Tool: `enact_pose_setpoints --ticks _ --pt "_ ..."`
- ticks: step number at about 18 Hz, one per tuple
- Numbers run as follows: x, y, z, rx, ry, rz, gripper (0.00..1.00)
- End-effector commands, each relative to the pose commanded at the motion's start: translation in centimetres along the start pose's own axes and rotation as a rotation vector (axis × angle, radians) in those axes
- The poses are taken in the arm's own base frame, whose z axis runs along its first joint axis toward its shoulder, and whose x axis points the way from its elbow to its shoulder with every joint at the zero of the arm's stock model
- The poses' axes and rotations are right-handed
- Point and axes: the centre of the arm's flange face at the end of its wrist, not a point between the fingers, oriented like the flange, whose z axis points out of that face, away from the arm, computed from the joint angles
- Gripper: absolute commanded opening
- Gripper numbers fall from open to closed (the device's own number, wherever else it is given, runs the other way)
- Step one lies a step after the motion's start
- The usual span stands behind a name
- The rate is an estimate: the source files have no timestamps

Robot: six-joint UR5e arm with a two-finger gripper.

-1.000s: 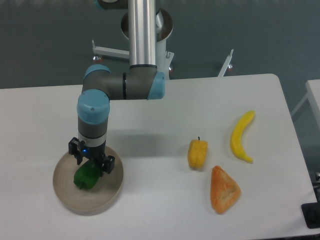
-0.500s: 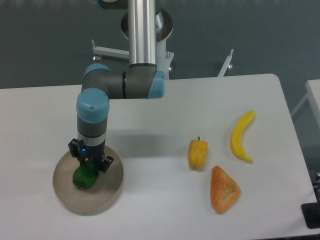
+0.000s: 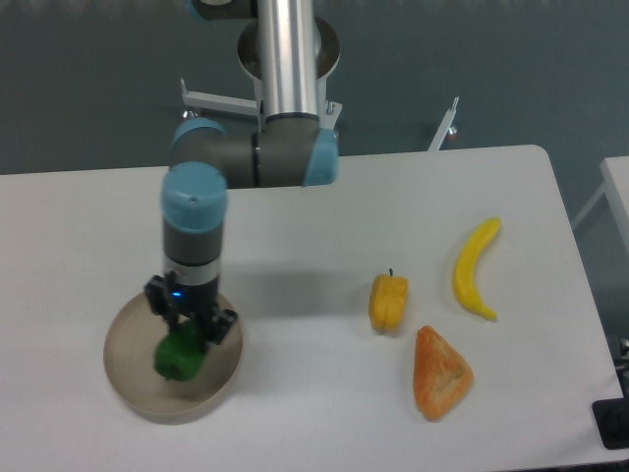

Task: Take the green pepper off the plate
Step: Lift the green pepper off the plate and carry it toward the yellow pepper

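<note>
The green pepper (image 3: pixel 178 358) is bright green and glossy. It sits over the middle of the round beige-grey plate (image 3: pixel 130 385) at the table's front left. My gripper (image 3: pixel 190 334) points down at a slight tilt with its fingers closed on the pepper's upper part. The fingertips are partly hidden behind the pepper. I cannot tell whether the pepper still rests on the plate or is just off it.
A yellow pepper with a dark stem (image 3: pixel 388 301) stands right of centre. An orange wedge-shaped piece (image 3: pixel 439 373) lies in front of it. A banana (image 3: pixel 475 267) lies at the right. The arm's base (image 3: pixel 291 44) stands at the table's back edge.
The arm and gripper have shifted a little to the right and forward. The green pepper has moved with them, from the plate's left-centre toward its middle.
</note>
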Motion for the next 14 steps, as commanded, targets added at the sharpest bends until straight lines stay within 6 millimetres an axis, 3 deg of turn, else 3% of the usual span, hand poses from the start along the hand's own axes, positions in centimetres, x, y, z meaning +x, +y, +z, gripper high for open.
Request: enact_pose_setpoints --ticks 3,7,10,14 --pt "-5.7 2.9 -1.8 -0.037 -0.008 0.032 0.36" --pt "-10.6 5.1 -3.8 -0.039 -0.035 0.093 0.36" --pt "-13.0 6.4 -4.5 -0.053 -0.034 0.143 0.36" --pt "-14.4 7.0 -4.7 -0.061 -0.044 0.209 0.36"
